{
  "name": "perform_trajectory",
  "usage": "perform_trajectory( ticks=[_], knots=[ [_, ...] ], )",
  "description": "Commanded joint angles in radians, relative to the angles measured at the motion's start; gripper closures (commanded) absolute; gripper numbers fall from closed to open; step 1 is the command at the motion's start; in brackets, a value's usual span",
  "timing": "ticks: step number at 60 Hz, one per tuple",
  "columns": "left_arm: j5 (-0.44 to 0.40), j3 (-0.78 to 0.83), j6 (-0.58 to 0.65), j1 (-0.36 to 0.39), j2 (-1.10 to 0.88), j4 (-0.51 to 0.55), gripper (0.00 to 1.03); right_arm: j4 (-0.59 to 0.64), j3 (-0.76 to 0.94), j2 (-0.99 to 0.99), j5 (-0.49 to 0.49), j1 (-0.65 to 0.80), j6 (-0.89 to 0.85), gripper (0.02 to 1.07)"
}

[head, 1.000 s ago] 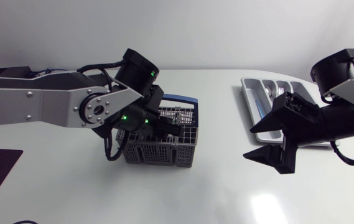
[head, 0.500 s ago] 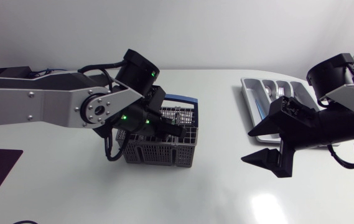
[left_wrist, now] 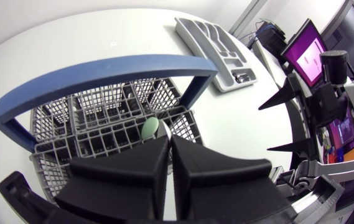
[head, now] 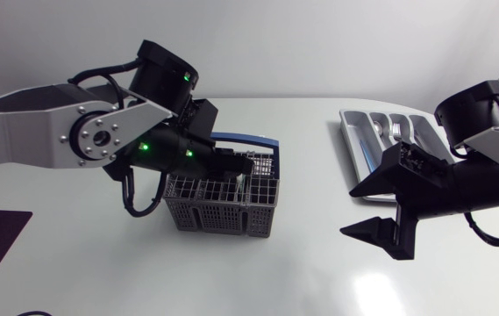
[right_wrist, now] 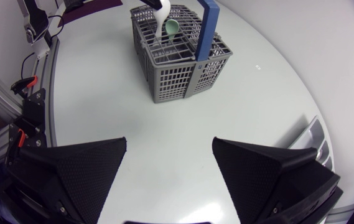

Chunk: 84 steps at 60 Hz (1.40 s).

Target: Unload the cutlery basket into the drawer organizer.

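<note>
I find the widest free lane on the bare table point(head: 306, 189) between the cutlery basket point(head: 218, 215) and the drawer organizer point(head: 347, 132). My right gripper point(head: 351, 211) hangs at the organizer end of that lane, fingers spread. Top entry to the basket is split by its blue handle point(left_wrist: 102, 68) and blocked on one side by my left gripper point(head: 247, 164), closed on a pale green utensil point(left_wrist: 150, 127). My right arm point(head: 468, 184) overhangs part of the organizer.
</note>
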<state>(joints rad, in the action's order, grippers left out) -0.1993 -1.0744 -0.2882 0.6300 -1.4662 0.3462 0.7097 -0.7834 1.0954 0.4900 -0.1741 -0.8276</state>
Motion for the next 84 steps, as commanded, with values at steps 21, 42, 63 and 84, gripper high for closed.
perform_trajectory(
  ticks=[21,42,63,84],
  knots=[
    [-0.121,0.064,-0.060,-0.056,0.153,-0.076,1.00,0.017,0.030,-0.081,-0.005,-0.038,0.062,0.08],
    [-0.140,0.134,-0.068,-0.066,0.328,-0.122,1.00,0.040,0.009,-0.154,0.013,-0.061,0.131,0.08],
    [-0.181,0.251,0.003,0.057,0.457,-0.159,1.00,0.065,-0.034,-0.204,0.022,-0.272,0.194,0.10],
    [-0.192,0.283,0.073,0.229,0.460,-0.145,1.00,0.042,-0.024,-0.103,0.122,-0.403,0.157,0.15]
  ],
)
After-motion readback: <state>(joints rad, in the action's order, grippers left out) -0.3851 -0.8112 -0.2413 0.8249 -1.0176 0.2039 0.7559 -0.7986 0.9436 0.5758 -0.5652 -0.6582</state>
